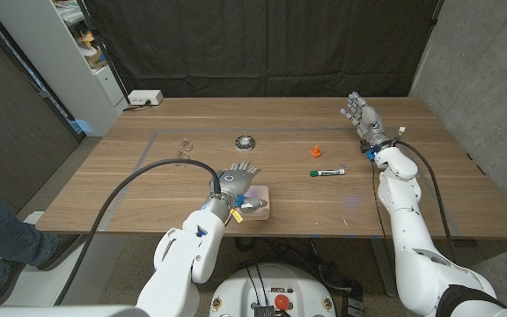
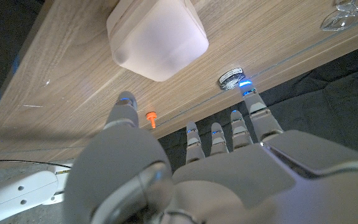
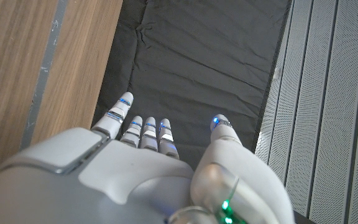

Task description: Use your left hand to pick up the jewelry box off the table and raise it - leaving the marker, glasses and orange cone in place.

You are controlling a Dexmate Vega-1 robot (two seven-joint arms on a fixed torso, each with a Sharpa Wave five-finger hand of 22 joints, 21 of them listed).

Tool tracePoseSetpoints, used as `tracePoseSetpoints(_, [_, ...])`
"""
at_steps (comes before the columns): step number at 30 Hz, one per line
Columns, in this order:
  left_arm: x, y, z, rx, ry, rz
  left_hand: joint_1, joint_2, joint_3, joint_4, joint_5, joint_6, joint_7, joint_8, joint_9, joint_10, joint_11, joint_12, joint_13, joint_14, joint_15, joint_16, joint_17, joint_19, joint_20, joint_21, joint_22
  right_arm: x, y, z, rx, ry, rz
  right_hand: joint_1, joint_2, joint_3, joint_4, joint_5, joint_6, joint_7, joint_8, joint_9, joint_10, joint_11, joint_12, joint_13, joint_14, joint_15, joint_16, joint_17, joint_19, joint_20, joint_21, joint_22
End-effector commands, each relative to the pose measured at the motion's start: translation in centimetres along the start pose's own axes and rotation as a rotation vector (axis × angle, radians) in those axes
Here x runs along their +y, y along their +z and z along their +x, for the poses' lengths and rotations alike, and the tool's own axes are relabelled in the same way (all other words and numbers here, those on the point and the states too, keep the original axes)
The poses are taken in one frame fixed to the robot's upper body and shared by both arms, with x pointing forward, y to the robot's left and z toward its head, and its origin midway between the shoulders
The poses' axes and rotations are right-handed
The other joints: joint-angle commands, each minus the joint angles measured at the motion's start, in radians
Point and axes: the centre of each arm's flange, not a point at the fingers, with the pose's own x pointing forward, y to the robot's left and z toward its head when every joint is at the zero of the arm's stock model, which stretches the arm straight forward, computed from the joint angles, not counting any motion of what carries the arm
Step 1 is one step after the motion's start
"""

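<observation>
Lying flat, jewelry box (image 1: 258, 202) squarish.

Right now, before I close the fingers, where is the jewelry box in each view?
Head view: jewelry box near the table's front edge, partly beneath the left hand.
Left wrist view: jewelry box on the wood beyond the fingers.
Right wrist view: faces the table edge and black curtain, away from the box.
Shared landmark: orange cone, in head and left wrist views.
</observation>
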Motion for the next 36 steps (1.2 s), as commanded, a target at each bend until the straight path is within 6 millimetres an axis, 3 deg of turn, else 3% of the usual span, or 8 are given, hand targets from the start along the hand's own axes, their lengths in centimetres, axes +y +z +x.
tracePoseSetpoints(1, [-0.7, 0.6, 0.2, 0.017, -0.022, 0.005, 0.01, -0.001, 0.0, 0.005, 0.007, -0.016, 0.001, -0.003, 0.005, -0.006, -0.001, 0.003, 0.006, 0.005, 0.007, -0.003, 0.001, 0.008, 0.0, -0.003, -0.001, -0.8, -0.2, -0.6, 0.003, -0.011, 0.005, -0.004, -0.006, 0.002, -0.002, 0.003, 0.001, -0.005, 0.003, 0.004, 0.003, -0.002, 0.008, 0.005, 0.003, 0.004, 0.001, 0.002, 0.007, 0.004, 0.008, 0.005])
tracePoseSetpoints(18, [-0.9, 0.8, 1.0, -0.006, -0.064, 0.009, 0.02, -0.004, -0.006, 0.006, 0.005, -0.099, -0.006, -0.03, 0.005, -0.043, 0.021, -0.011, 0.008, -0.014, 0.016, -0.016, -0.002, 0.006, 0.0, -0.022, -0.002, -1.5, -0.6, -1.4, 0.011, -0.033, 0.012, -0.004, -0.005, 0.002, -0.003, 0.003, 0.001, -0.007, 0.003, 0.004, 0.003, -0.003, 0.008, 0.005, 0.002, 0.006, 0.001, 0.002, 0.006, 0.004, 0.008, 0.005])
tracePoseSetpoints(36, [-1.3, 0.7, 1.6, 0.008, -0.117, 0.005, 0.023, -0.004, -0.01, 0.007, 0.004, -0.114, 0.0, -0.027, 0.005, -0.067, 0.033, -0.019, 0.009, -0.026, 0.021, -0.021, -0.003, 0.004, 0.001, -0.033, -0.002, -1.8, -1.4, -1.6, 0.015, -0.046, 0.017, -0.005, -0.005, 0.001, -0.002, 0.003, 0.002, -0.007, 0.003, 0.004, 0.004, -0.004, 0.008, 0.005, 0.003, 0.008, 0.001, 0.002, 0.007, 0.005, 0.008, 0.005])
